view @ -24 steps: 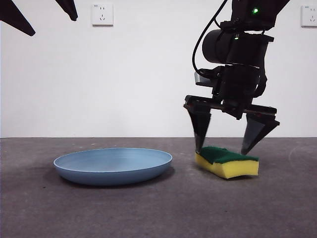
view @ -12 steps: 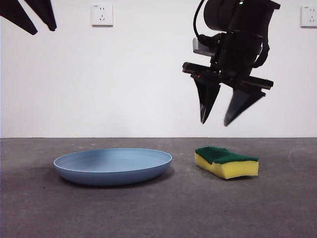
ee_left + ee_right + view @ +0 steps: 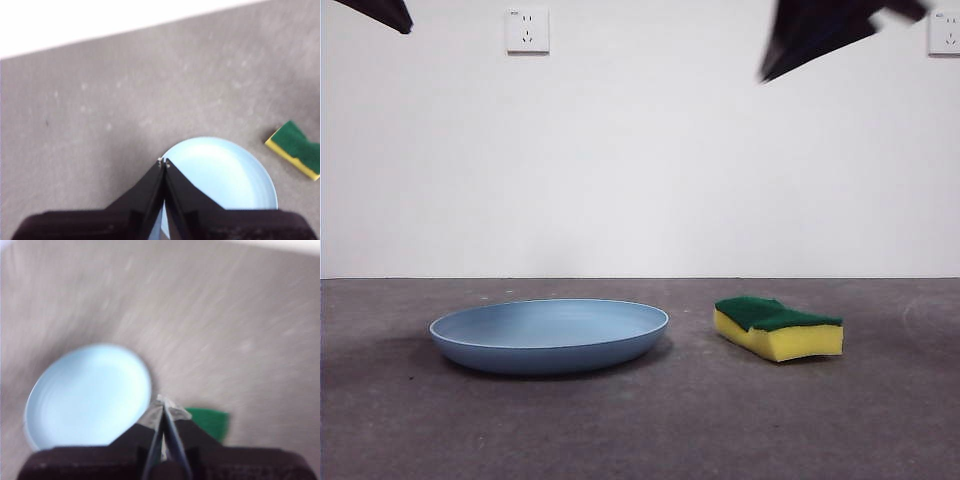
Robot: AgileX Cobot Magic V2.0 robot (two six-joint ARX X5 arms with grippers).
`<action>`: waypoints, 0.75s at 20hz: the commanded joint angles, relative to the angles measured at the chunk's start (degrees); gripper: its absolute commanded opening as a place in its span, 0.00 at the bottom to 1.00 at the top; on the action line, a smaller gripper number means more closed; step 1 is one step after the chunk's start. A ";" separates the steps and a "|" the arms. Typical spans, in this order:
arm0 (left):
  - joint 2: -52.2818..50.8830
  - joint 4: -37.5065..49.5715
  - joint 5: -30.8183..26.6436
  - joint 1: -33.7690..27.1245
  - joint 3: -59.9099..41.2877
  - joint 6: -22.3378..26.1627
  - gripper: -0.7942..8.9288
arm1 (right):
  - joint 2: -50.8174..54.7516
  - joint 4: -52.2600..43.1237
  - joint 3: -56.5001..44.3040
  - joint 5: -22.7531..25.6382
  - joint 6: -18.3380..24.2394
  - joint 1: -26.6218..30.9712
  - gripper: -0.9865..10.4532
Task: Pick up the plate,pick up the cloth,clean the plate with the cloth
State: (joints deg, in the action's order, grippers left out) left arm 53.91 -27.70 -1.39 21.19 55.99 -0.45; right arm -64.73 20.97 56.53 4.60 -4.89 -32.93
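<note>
The right gripper [image 3: 162, 407] has its two black jaws pressed together, tips meeting, with nothing between them. In the front view it shows only as a blurred dark wedge [image 3: 820, 30] at the upper right of the frame, high above the table and well clear of everything on it. Its wrist picture is smeared, but past the jaw tips the plate [image 3: 90, 395] appears in the lower left and a patch of the sponge's green top [image 3: 210, 422] just right of the jaws.

The left gripper [image 3: 163, 164] is likewise closed tip to tip and carries nothing. In the front view it is a small black tip [image 3: 380, 12] at the upper left corner. Beyond its jaws the plate [image 3: 225, 175] fills the lower middle of the wrist picture, and the sponge [image 3: 295, 149] sits at the right edge, apart from the plate.

In the front view the light-blue plate [image 3: 549, 335] lies flat on the grey table [image 3: 640, 430], left of centre. The sponge [image 3: 778, 327], yellow foam under a dark green top, rests on the table to the right of the plate, near it but not touching. Two wall sockets [image 3: 527, 29] hang on the white wall behind, one at the upper left, the other at the far upper right.
</note>
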 commanded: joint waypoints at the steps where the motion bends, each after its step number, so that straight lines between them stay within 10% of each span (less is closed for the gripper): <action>1: -7.54 6.43 -0.37 0.20 -9.38 -1.31 0.07 | 10.19 -2.05 -9.14 2.69 -0.50 0.11 0.08; 5: -20.09 21.57 -0.50 1.44 -25.07 -6.49 0.07 | 23.78 -2.40 -18.21 3.30 -4.33 0.13 0.08; 15: -19.76 11.21 -0.07 2.08 -26.27 -8.79 0.08 | 27.26 -0.74 -18.14 3.30 -4.24 0.26 0.09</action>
State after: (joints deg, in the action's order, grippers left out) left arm 34.24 -16.80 -1.56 23.11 29.93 -8.71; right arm -37.52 20.53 38.87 7.73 -8.40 -32.67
